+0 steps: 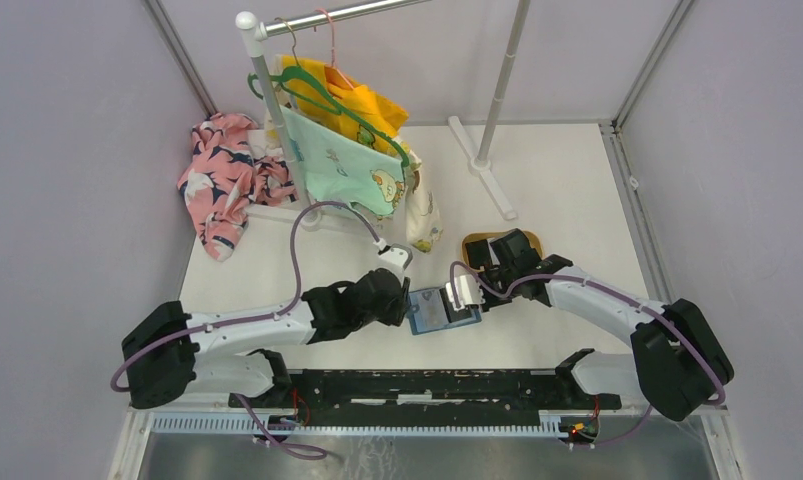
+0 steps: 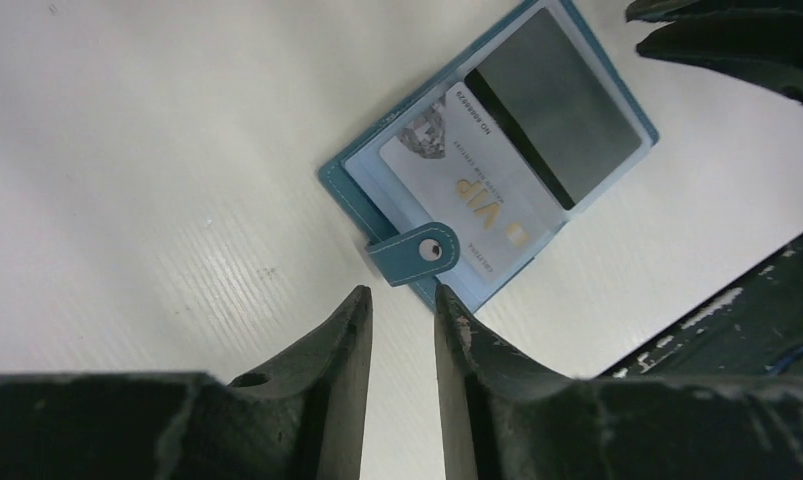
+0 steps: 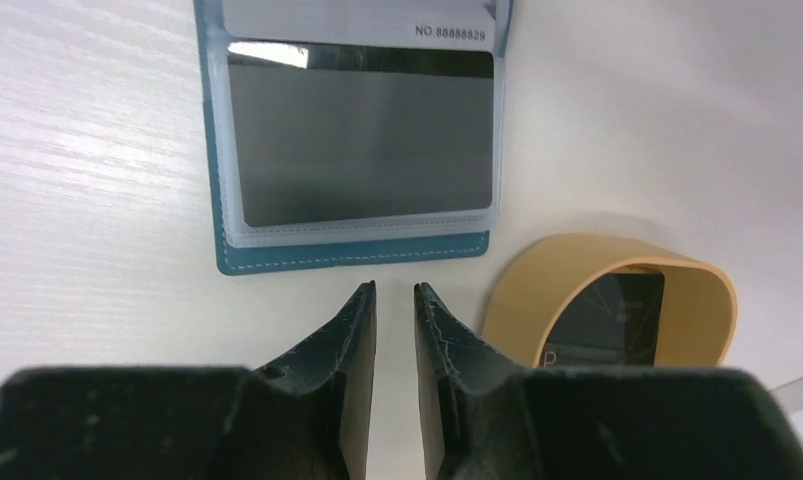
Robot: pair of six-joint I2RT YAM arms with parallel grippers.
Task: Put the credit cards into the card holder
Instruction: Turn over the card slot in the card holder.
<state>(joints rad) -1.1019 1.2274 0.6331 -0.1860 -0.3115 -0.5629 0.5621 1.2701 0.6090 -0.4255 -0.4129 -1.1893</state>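
White tabletop lay under the left gripper and right gripper, both empty and barely parted, flanking one open card holder, its long axis running between them, snap tab toward the left, two credit cards sleeved, a third card in one tan tray beside the right.

The teal-blue card holder is lying opened flat near the middle of the desk's near edge. A dark card is being held inside its clear sleeve. A pale VIP card is lying across the other half, being overlapped by the snap tab. A second dark card is being held in the tan tray just beside.
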